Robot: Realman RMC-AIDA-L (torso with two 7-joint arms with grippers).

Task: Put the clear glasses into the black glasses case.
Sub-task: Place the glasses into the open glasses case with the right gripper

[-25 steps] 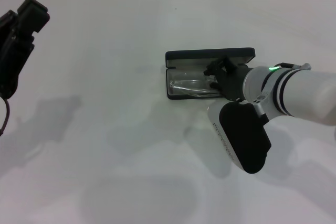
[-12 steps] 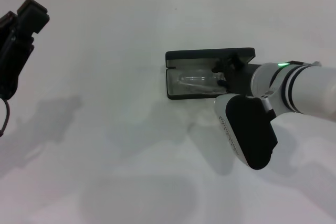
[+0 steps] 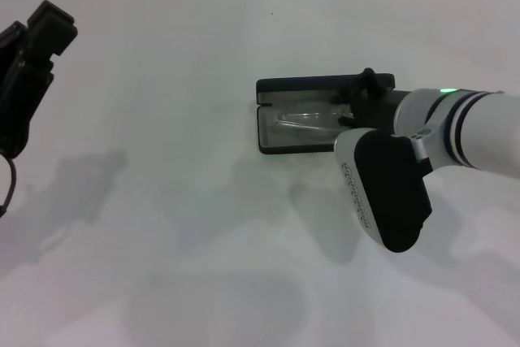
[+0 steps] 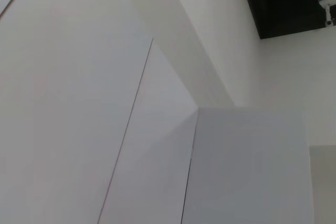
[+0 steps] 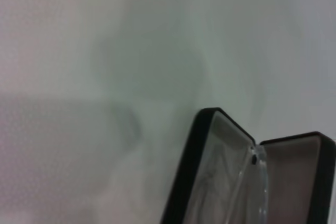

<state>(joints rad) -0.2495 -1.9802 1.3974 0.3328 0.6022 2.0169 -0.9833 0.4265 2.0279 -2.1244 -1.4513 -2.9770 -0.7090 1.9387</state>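
Observation:
The black glasses case (image 3: pixel 309 85) lies open right of the table's middle, its lid standing up along the far side. The clear glasses (image 3: pixel 302 123) lie inside its grey tray, apart from the fingers. My right gripper (image 3: pixel 355 101) is at the case's right end, fingers partly open over that end, holding nothing. In the right wrist view the black glasses case (image 5: pixel 185 182) shows close up, with the clear glasses (image 5: pixel 247 182) resting in it. My left gripper (image 3: pixel 32 54) hangs raised at the far left, away from the case.
White tabletop (image 3: pixel 162 201) surrounds the case on all sides. The right arm's white forearm and black wrist housing (image 3: pixel 390 193) hang over the table in front of the case's right end. A tiled wall edge runs along the back.
The right gripper has drawn back to the right and its fingers have stayed partly open. The glasses stay in the case. The left arm has not moved.

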